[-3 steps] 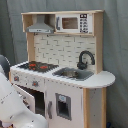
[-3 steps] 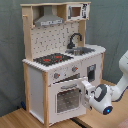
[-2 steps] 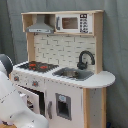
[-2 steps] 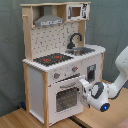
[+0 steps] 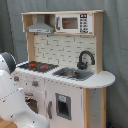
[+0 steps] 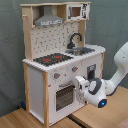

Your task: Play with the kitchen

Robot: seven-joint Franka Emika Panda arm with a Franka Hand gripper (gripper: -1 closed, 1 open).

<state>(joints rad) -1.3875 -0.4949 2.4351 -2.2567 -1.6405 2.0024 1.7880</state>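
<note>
The kitchen (image 6: 60, 60) stands on the wooden surface (image 6: 30, 119); in the second exterior view the gripper (image 6: 80, 83) reaches toward its oven door (image 6: 64, 95), and the door is closed

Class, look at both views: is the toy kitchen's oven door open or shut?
Shut. In the second exterior view the oven door lies flush with the kitchen front, no gap showing.

End effector (image 6: 78, 83) — against the kitchen (image 6: 60, 65) front

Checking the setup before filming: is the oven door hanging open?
No: in the second exterior view the oven door sits flush in the kitchen front, closed.
</note>
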